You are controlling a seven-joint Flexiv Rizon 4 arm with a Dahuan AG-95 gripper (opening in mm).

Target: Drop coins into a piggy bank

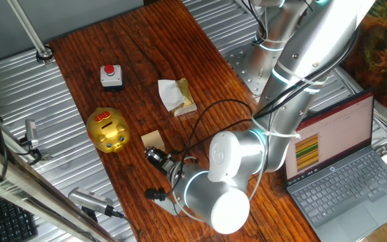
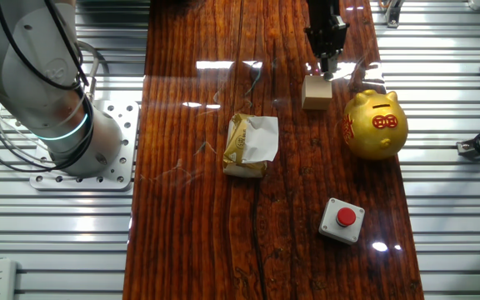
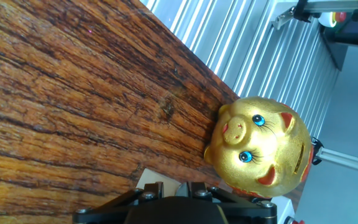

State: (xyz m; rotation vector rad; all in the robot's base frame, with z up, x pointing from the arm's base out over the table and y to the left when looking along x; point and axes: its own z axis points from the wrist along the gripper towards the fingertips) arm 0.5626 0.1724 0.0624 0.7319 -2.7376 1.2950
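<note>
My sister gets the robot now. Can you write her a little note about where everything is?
Gripper: right above the wooden cube, next to the piggy bank. The jaws are nearly shut, but the pictures do not show for sure whether they hold a coin.
Piggy bank: standing near the table edge, slot on top.
Coins: what looks like one at the gripper's fingertips.
Also there: a red button box and a crumpled wrapper.
Done: cannot tell.
Left: get a coin over the pig's slot and drop it.
</note>
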